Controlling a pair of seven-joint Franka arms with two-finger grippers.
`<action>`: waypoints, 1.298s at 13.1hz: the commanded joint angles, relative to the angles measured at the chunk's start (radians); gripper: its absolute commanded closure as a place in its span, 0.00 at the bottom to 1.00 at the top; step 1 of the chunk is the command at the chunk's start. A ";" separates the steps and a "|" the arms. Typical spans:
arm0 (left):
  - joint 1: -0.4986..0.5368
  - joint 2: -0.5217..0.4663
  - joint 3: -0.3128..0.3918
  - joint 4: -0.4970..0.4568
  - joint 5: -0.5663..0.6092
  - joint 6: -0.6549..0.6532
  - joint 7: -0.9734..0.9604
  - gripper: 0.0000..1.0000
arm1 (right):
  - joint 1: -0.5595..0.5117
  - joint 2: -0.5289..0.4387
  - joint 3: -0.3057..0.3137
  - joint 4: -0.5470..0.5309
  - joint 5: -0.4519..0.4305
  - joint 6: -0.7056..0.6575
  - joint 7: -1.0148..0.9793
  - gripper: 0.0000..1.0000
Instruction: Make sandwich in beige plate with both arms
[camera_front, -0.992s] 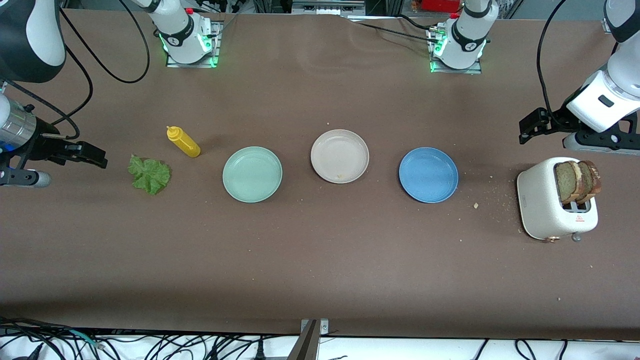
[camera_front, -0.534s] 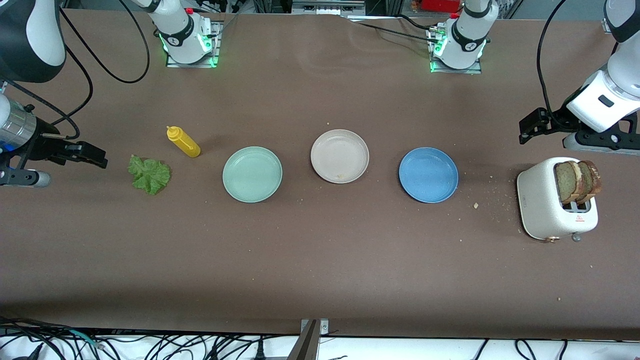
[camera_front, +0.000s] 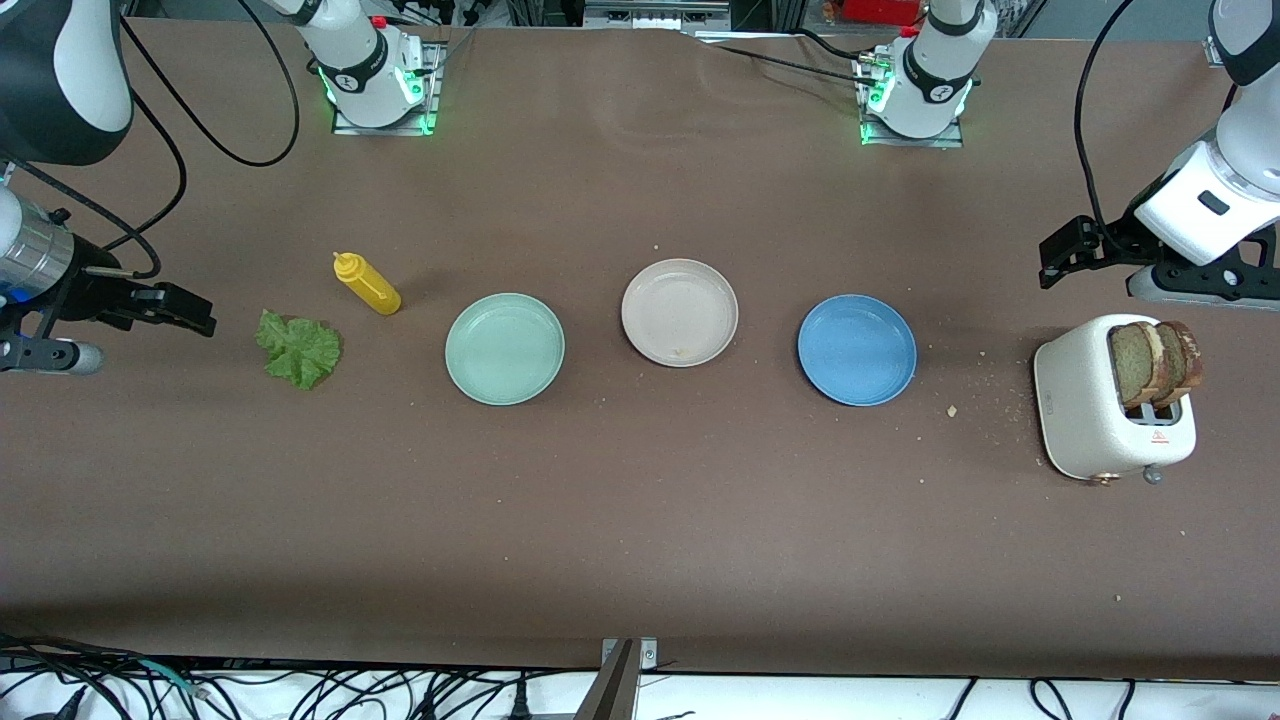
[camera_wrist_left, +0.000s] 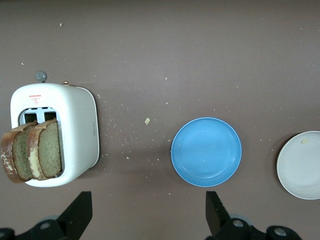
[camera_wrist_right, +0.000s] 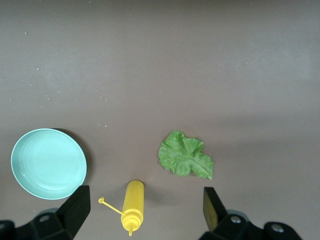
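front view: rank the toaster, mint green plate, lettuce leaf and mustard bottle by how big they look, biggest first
1. Toaster, though it stands taller, so nearer the camera, which may flatter it.
2. Mint green plate, fairly close to the toaster.
3. Lettuce leaf.
4. Mustard bottle, lying on its side.

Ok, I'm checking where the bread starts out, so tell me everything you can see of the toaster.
The toaster is a white, rounded, smooth box standing at the left arm's end of the table, beside the blue plate. Two brown bread slices with darker crust stick up from its two slots. A red warning mark, a small grey knob and a coppery lever show on one end. Crumbs lie scattered around it. Nothing grips it; the left gripper hangs open nearby.
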 joint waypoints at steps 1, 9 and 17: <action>0.004 0.006 -0.001 0.012 0.022 -0.002 0.009 0.00 | 0.007 0.000 0.000 0.013 -0.009 -0.003 -0.009 0.00; 0.044 0.124 0.006 0.077 0.120 0.024 0.064 0.00 | 0.014 0.000 0.000 0.013 -0.018 -0.006 -0.004 0.00; 0.246 0.220 0.004 -0.061 0.118 0.308 0.305 0.00 | 0.017 0.000 0.000 0.013 -0.018 -0.007 -0.004 0.00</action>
